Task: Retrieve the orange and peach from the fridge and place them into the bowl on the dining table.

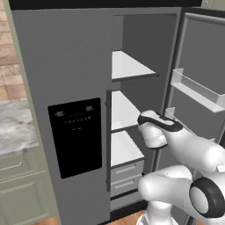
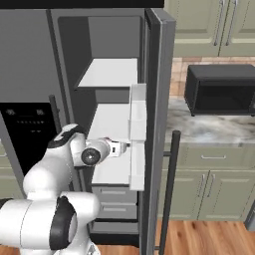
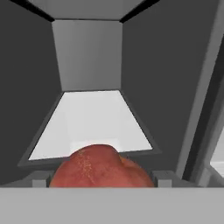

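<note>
The fridge stands with its right door swung wide and its left door, the one with the black dispenser panel, closed. Inside are white shelves at several heights and two grey drawers below them. The open door carries white bins on its inner face.

The white arm reaches up from the floor into the open right half, its wrist level with the middle shelf. From the right side the hand sits just in front of that shelf, beside the door bins.

In the hand view a pinkish-red fruit with a mottled skin, the peach, sits right at the gripper, low and centred, between the two grey finger tips showing at either side of it. The tips stand spread about the width of the fruit and flank it closely, so the gripper appears to be pinching the peach, though the contact itself is hidden by the fruit. Beyond the peach lies a bare white shelf running back to the grey rear wall.

To the right of the fridge a marbled worktop on green cabinets carries a black microwave.
</note>
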